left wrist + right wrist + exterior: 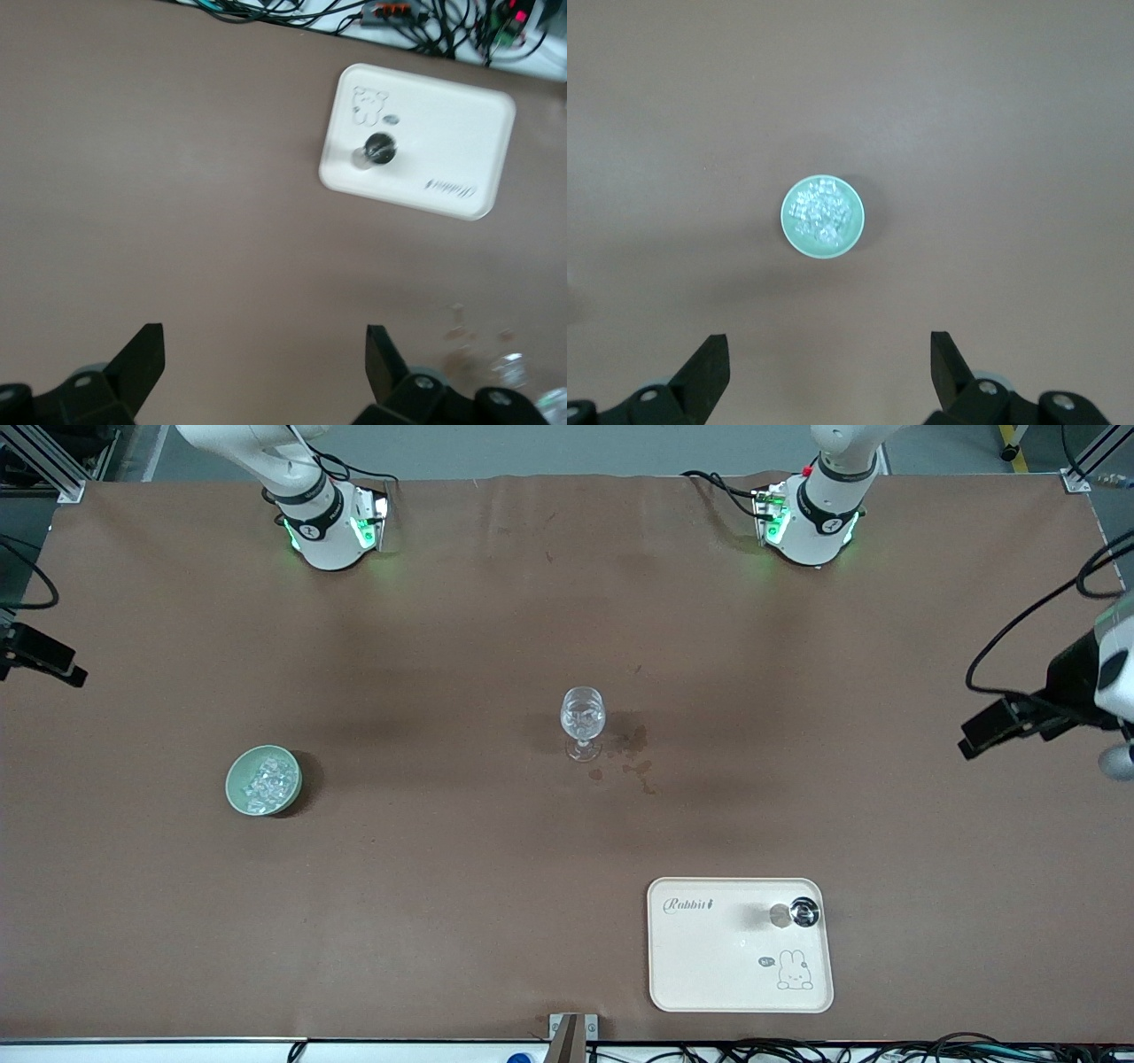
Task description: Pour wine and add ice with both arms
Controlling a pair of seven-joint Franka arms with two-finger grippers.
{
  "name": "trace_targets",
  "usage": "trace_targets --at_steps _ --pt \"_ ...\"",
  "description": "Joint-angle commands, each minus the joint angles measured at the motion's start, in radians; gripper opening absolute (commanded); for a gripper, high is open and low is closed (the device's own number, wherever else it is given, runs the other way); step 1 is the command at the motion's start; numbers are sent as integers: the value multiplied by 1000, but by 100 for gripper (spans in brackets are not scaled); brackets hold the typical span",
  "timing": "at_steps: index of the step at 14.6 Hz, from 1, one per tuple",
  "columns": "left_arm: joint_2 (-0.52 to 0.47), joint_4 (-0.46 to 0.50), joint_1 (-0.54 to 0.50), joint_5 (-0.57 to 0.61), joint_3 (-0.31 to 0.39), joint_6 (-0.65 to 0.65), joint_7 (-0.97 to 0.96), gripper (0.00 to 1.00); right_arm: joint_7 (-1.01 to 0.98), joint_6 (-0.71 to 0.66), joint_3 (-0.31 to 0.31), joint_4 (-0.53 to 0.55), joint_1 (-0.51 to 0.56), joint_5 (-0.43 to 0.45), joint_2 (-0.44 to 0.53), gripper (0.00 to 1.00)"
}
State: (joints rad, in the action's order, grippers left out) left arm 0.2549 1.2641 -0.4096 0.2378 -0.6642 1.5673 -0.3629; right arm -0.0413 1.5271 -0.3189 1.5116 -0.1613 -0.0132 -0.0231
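Wine glass [583, 724] upright mid-tabletop [443, 646], a few dark spots on the brown cover just beside its foot. Pale green bowl [263, 780] sits toward the right arm's end of the tabletop from the glass; the ice [268, 778] is heaped in it. Cream rabbit tray [709, 965] lies nearer the front camera than the glass; a small silvery dark-topped item [802, 912] stands on it, can't tell what it is.

Left claw [264, 354] hangs high over bare tabletop, fingers wide, empty. Right claw [829, 354] hangs high near the bowl [824, 215], fingers wide, empty.
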Motion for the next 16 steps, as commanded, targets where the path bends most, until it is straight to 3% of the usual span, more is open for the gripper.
trace_targets --at_steps 1,5,7,9,12,16 --pt "-110 40 187 -32 242 -39 131 100 -6 -56 20 -79 34 15 2 100" --pt "-225 108 355 -187 457 -85 157 100 -11 -106 20 -102 59 13 2 100" --pt "-285 182 409 -213 518 -86 214 100 -17 -162 27 -97 74 10 20 100" --pt "-344 263 454 -229 569 -79 255 100 -19 -162 91 -73 143 10 37 100" --pt "-417 374 446 -255 571 -43 265 100 -23 -159 110 -64 163 7 38 100" --pt "-447 422 413 -252 569 -18 289 100 -55 -111 122 1 164 -4 72 100"
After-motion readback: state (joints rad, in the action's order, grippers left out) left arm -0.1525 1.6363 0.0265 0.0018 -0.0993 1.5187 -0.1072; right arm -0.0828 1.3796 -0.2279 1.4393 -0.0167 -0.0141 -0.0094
